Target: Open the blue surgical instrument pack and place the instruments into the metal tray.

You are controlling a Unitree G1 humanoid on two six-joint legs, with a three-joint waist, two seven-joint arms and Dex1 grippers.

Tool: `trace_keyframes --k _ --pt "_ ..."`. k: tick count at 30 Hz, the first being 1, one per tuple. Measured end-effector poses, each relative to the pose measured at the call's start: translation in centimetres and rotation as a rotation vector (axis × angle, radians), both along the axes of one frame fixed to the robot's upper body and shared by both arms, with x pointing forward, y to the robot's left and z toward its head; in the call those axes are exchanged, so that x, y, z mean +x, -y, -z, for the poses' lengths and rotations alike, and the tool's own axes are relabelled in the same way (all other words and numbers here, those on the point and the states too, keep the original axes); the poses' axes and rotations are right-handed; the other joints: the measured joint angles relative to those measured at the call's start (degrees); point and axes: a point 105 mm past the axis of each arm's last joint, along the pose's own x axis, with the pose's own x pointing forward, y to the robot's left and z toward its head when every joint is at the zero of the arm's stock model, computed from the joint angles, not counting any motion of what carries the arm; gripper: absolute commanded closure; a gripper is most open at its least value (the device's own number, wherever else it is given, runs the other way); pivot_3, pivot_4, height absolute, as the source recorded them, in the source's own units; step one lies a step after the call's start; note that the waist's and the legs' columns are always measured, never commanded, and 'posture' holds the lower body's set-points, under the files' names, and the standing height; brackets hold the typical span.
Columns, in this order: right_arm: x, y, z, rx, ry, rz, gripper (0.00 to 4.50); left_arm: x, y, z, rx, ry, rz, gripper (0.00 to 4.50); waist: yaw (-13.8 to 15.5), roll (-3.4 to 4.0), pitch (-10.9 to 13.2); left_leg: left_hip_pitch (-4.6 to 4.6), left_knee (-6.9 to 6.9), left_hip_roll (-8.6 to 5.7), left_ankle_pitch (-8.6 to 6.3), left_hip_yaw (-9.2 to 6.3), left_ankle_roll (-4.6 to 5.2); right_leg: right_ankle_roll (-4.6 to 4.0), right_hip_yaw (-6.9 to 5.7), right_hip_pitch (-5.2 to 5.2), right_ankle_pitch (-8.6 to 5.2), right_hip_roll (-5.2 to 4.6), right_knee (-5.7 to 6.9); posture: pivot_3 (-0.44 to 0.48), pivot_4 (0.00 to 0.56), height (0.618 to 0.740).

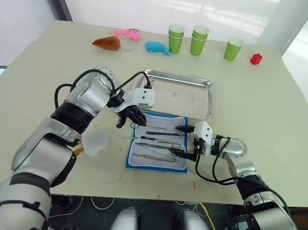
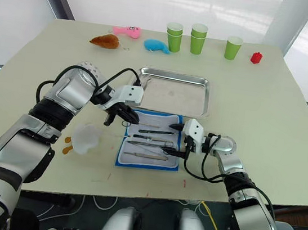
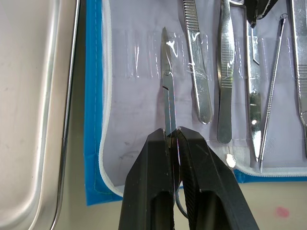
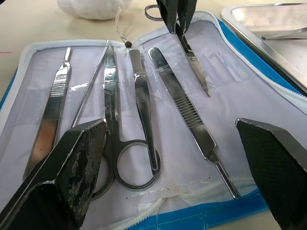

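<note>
The blue surgical instrument pack (image 1: 155, 167) lies unzipped and flat on the table, just in front of the metal tray (image 1: 182, 78). Several silver instruments (image 4: 112, 134) lie in a row on its pale lining. My left gripper (image 1: 133, 118) is at the pack's far left corner, shut on a small pair of scissors (image 3: 167, 91) near its pivot. The blade tip points across the lining. At the pack's right edge my right gripper (image 1: 179, 140) stands open, its fingers (image 4: 72, 163) spread wide over the tool handles and holding nothing. One slim silver tool (image 4: 288, 33) lies in the tray.
A white plush object (image 1: 97, 140) sits on the table left of the pack. Along the far edge are a brown toy (image 1: 107, 42), a pink toy (image 1: 127, 32), a blue plush (image 1: 156, 47), green cups (image 1: 198, 39) and a red block (image 1: 255, 58).
</note>
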Motion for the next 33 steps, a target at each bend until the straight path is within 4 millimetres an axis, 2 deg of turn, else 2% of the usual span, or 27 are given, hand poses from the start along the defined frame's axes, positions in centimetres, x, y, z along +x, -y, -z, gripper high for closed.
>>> trace_keyframes --k 13,23,29,33 --pt "0.0 -0.1 0.1 0.003 0.0 -0.001 0.0 -0.8 -2.1 -1.6 0.033 0.017 -0.02 4.41 -0.24 0.02 0.03 0.01 0.0 0.01 0.0 -0.01 0.0 -0.01 0.04 0.0 0.01 0.04 0.02 0.0 0.15 0.74" --pt "0.1 -0.1 0.1 0.003 0.002 0.001 0.0 -1.4 -2.8 -2.3 0.044 0.016 -0.025 4.41 -0.22 0.04 0.05 0.03 0.0 0.0 0.0 0.0 0.0 -0.01 0.04 0.0 0.01 0.04 0.03 0.0 0.15 0.74" --pt "0.1 -0.1 0.2 0.003 0.001 0.001 0.0 -2.0 -4.3 -3.2 0.039 0.008 -0.061 4.41 -0.18 0.07 0.07 0.03 0.0 0.0 0.0 -0.01 0.0 -0.01 0.04 0.0 0.01 0.04 0.03 0.0 0.15 0.74" --pt "0.1 0.0 0.2 0.001 -0.002 0.004 0.0 -1.8 -3.5 -3.9 -0.049 0.008 -0.074 4.41 -0.08 0.02 0.04 0.03 0.03 0.0 0.0 -0.02 0.0 -0.01 0.03 0.01 0.01 0.05 0.04 0.0 0.15 0.74"
